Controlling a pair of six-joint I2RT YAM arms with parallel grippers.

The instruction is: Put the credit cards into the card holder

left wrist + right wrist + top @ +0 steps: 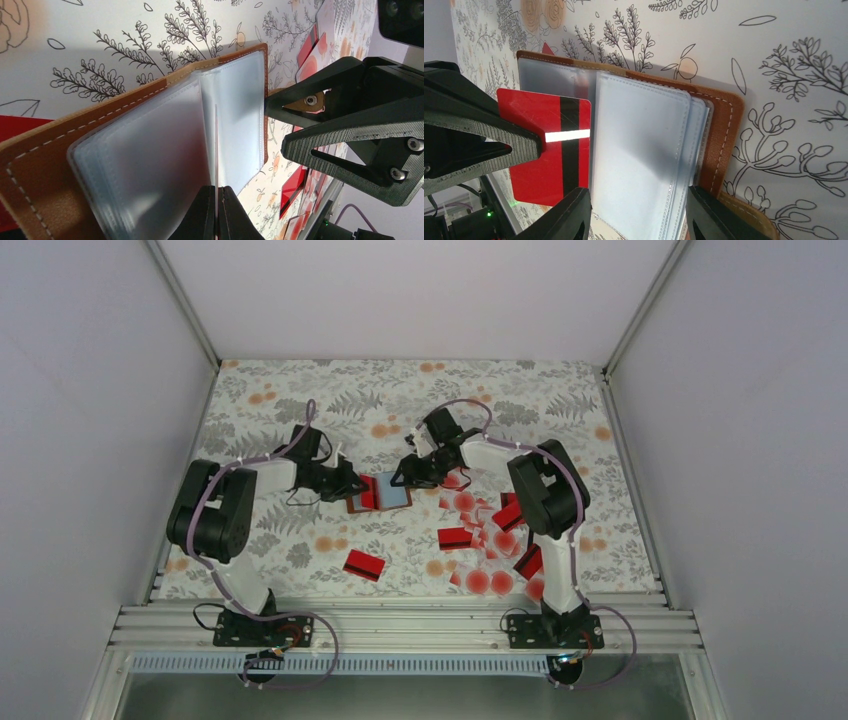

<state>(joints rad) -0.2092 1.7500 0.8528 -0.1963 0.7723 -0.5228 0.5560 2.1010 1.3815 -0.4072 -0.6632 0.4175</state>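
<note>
The brown card holder [394, 493] lies open mid-table, its clear sleeves [639, 150] fanned up. My left gripper [217, 189] is shut on a red credit card with a black stripe [549, 150]. That card shows edge-on in the left wrist view, and its far end sits against the sleeves near the fold. My right gripper [639, 192] is open at the holder's other edge. One of its fingertips [272, 102] touches the brown cover [50, 150], and nothing is clamped between its fingers. In the top view the left gripper [352, 487] and right gripper [403, 478] flank the holder.
Several loose credit cards [490, 540], red ones and pale ones with red dots, are scattered by the right arm. One red card [364, 565] lies alone toward the front. The patterned table has white walls on three sides.
</note>
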